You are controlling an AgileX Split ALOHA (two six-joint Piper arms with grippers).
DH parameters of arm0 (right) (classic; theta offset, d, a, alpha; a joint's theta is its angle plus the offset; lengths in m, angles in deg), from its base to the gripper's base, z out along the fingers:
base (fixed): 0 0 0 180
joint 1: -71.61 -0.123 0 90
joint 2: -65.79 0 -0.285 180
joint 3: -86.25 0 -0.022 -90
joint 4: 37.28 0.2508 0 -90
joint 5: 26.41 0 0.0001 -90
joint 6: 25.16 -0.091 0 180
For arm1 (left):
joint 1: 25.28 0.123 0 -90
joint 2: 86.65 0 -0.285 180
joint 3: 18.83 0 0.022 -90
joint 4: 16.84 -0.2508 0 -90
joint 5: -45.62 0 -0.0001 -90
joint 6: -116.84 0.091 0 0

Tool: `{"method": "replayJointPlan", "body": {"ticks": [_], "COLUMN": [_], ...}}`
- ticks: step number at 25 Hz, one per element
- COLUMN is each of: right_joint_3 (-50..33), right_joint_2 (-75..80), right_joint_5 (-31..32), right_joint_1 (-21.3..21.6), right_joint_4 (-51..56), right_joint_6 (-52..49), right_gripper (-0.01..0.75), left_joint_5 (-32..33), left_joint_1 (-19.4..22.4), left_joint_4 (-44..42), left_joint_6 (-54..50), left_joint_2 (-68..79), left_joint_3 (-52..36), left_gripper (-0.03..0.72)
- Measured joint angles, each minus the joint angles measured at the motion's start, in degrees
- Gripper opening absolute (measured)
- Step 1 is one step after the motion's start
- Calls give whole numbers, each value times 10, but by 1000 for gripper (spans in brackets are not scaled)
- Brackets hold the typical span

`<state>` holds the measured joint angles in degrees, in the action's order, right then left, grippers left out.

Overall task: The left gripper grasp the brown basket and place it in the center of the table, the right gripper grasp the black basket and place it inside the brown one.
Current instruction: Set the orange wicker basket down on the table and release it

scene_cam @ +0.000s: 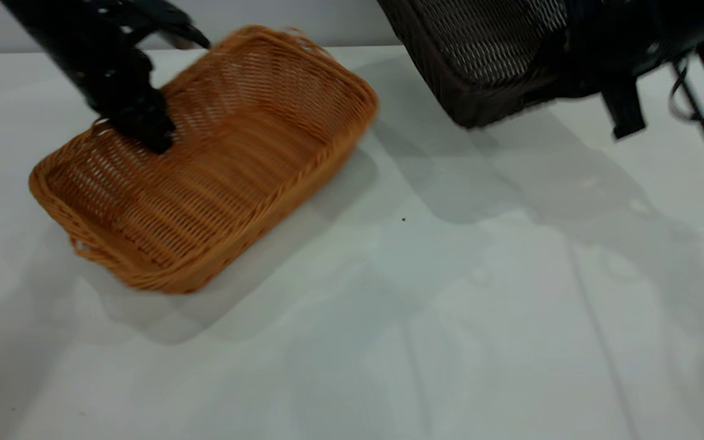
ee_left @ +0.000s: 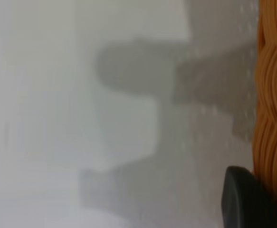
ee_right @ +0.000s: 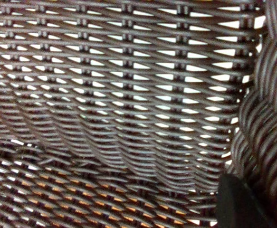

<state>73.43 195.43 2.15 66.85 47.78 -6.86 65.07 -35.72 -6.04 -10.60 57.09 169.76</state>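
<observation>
The brown basket (scene_cam: 236,165) is on the white table (scene_cam: 450,318), left of centre, and looks blurred. My left gripper (scene_cam: 147,131) is shut on its far long rim. The left wrist view shows one black finger (ee_left: 245,202) against the braided rim (ee_left: 271,118). The black basket (scene_cam: 480,61) hangs tilted above the table at the back right, held by my right gripper (scene_cam: 578,67) at its rim. The right wrist view shows one finger (ee_right: 238,204) beside the dark rim (ee_right: 266,118), and its weave (ee_right: 128,95) fills the view, with orange showing through near the finger.
A thin black cable (scene_cam: 703,116) hangs from the right arm at the far right. The baskets cast broad shadows over the middle of the table. A small dark speck (scene_cam: 403,219) lies near the centre.
</observation>
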Motion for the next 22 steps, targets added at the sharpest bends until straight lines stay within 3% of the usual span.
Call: {"method": "replayJointPlan", "body": {"ticks": [4,8,17,22], "right_joint_3": [50,82,86,88], "right_joint_2": [0,0,0,0], "right_joint_5": [96,153,177,183], "right_joint_1": [42,70,74,75], "right_joint_4": [-124,-196,-212,-212], "right_joint_6": [-15,-33,-32,-32], "right_gripper": [88,88,88,88], "left_joint_5": [-9,-11,-25,-39], "left_joint_1": [-49,-91,-132,-135], "left_joint_4": [2,2,-11,43], "left_joint_6": [178,274,311,327], "left_joint_2": [0,0,0,1], "left_joint_3": [1,1,1,1], "left_gripper": [87,87,87,115]}}
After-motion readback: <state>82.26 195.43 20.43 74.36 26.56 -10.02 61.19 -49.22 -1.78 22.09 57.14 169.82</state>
